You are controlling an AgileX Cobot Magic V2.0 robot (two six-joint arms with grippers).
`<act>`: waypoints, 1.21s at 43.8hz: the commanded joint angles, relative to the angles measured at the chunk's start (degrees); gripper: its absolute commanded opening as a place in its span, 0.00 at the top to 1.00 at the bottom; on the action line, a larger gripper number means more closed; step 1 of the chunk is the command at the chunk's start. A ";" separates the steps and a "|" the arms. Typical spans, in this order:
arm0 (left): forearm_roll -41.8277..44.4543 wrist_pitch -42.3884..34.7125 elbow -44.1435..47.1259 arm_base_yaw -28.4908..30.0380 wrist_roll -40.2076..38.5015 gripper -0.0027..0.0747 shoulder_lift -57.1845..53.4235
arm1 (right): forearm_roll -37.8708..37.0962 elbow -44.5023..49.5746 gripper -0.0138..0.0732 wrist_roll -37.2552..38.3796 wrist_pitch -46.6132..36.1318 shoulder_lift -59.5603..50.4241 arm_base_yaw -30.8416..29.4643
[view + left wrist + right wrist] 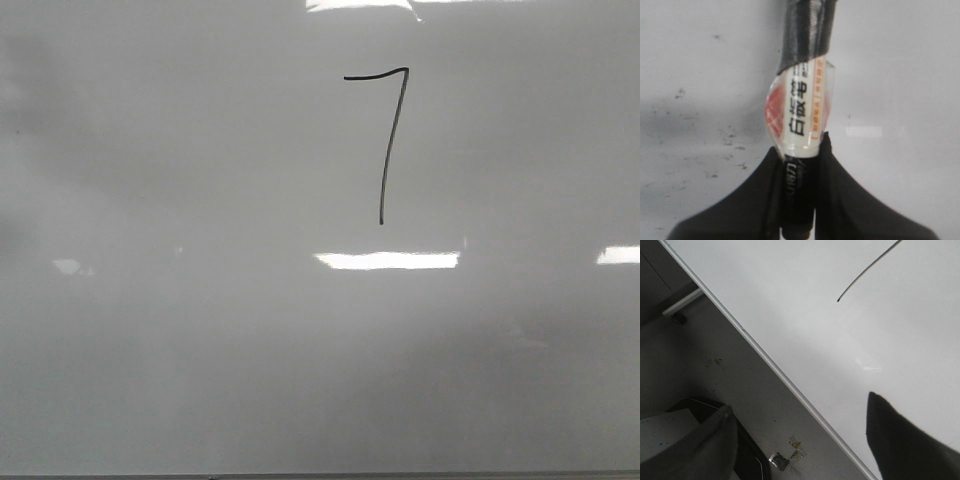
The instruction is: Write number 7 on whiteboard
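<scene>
Left jaws pinch the marker [800, 130] by its lower barrel; right gripper [800, 440] gapes empty. Marker looks light, stiff, slick, so I'd grip mid-barrel; number 7 [385, 140] sits finished on the whiteboard [150, 350]

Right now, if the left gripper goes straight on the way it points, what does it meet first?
Probably the whiteboard: the marker held in the left gripper would touch it first, though depth is unclear.

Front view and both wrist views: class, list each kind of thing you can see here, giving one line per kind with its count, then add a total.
Whiteboard: 1
Drawn number 7: 1
Marker pen, clamped in the left gripper: 1
Grippers: 2, the left one and the empty, open right gripper
Total: 5
</scene>
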 commanded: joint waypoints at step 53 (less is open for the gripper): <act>7.21 8.71 -9.59 0.09 -0.69 0.49 -4.39 | -18.06 -4.90 0.20 35.44 0.02 -7.35 -0.42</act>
